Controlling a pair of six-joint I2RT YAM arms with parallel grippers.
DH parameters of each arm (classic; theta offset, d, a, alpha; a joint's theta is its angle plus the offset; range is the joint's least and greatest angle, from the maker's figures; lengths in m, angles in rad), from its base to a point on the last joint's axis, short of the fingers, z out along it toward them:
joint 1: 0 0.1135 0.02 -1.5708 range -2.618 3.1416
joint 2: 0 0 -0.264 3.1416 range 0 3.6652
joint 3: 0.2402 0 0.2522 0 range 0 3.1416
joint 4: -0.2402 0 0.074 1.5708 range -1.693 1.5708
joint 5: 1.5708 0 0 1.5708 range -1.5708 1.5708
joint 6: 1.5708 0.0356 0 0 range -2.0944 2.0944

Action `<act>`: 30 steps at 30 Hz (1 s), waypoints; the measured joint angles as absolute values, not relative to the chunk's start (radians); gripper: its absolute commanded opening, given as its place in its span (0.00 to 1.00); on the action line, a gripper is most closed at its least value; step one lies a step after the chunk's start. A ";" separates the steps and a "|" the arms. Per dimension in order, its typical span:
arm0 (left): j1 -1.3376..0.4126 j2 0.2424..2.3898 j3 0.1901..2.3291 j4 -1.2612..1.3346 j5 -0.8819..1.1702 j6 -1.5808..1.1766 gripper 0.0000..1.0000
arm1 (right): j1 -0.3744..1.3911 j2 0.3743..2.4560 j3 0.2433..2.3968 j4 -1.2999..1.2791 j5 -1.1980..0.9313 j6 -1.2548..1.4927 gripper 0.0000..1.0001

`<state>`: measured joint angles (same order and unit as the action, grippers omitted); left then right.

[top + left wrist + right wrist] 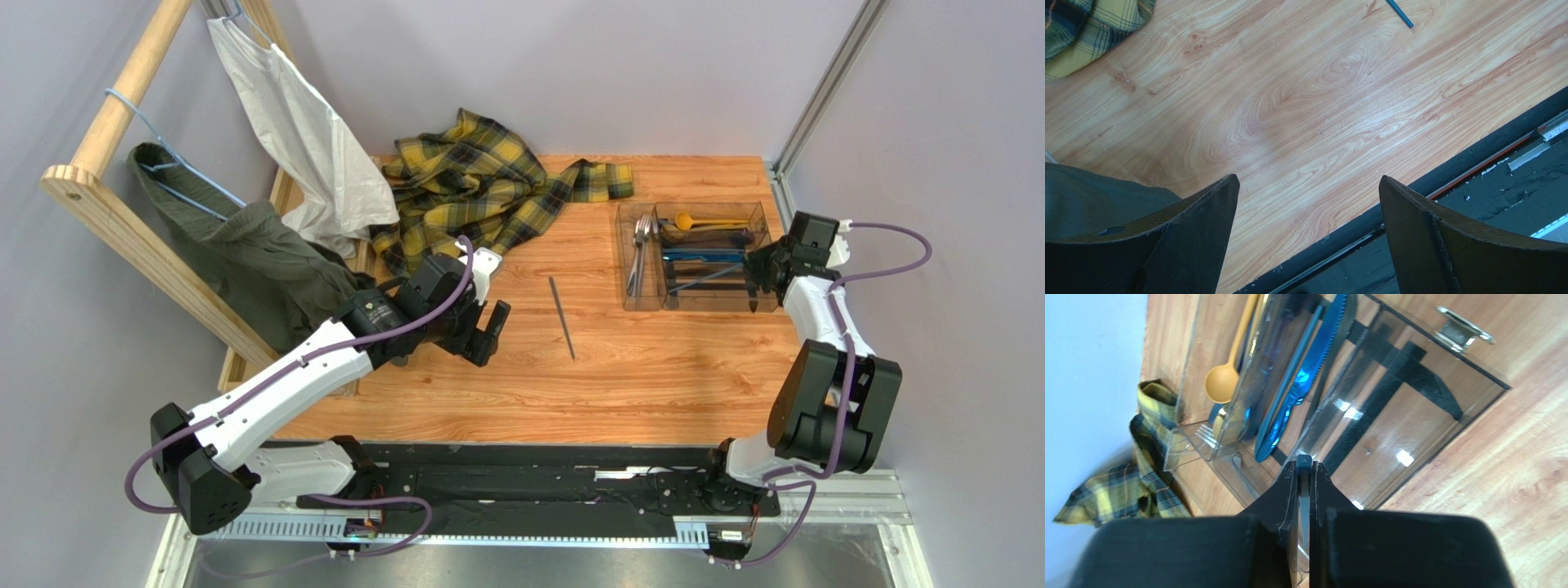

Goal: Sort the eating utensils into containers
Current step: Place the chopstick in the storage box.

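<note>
- At the far right of the wooden surface [662,368], the clear, shallow plastic tray [763,223] with long compartments lies flat. Dark strips show through its bottom [1389,447].
- In the tray's far compartment lies a yellow-orange spoon [699,222] [1223,380]. Beside it, in the next compartment, is an iridescent blue knife [1303,380] with a serrated edge.
- In the crosswise compartment at the tray's left end lie silver cutlery pieces [643,235].
- The right gripper [758,266] [1304,468] is at the tray's right end, above its near compartment.
- Its fingers [1287,490] are pressed together, pinching a slim grey piece [1304,502] whose tip shows just past the fingertips. The right wrist view does not show what kind of utensil it is.
- A thin dark grey stick [562,316] [1400,12] lies loose on the surface, well apart from the tray and to its left.
- The left gripper [494,328] [1309,184] is over bare wood just left of that stick. Its dark fingers [1211,214] are spread wide with nothing between them.
- Behind the left arm, a crumpled yellow-and-dark plaid cloth [472,184] lies on the back of the surface.
- At the far left stands a slanted wooden rack [117,104], with a white garment [301,129] and a dark green garment [245,257] hanging from it.
</note>
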<state>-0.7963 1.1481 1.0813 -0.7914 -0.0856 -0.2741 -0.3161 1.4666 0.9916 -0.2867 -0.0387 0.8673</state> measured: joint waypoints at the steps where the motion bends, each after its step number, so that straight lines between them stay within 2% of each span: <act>1: -0.796 1.147 1.080 -0.792 -0.086 -0.274 0.93 | -0.316 1.467 0.986 -0.286 -0.031 0.868 0.00; 4: -0.796 1.147 1.079 -0.791 -0.087 -0.274 0.93 | -0.315 1.467 0.973 -0.287 -0.012 0.868 0.01; 10: -0.796 1.147 1.077 -0.789 -0.087 -0.274 0.92 | -0.315 1.467 0.968 -0.287 -0.008 0.868 0.25; 19: -0.796 1.146 1.073 -0.788 -0.088 -0.274 0.92 | -0.315 1.457 0.967 -0.299 0.007 0.868 0.46; 30: -0.796 1.147 1.066 -0.788 -0.087 -0.274 0.92 | -0.315 1.337 0.965 -0.303 -0.036 0.868 0.48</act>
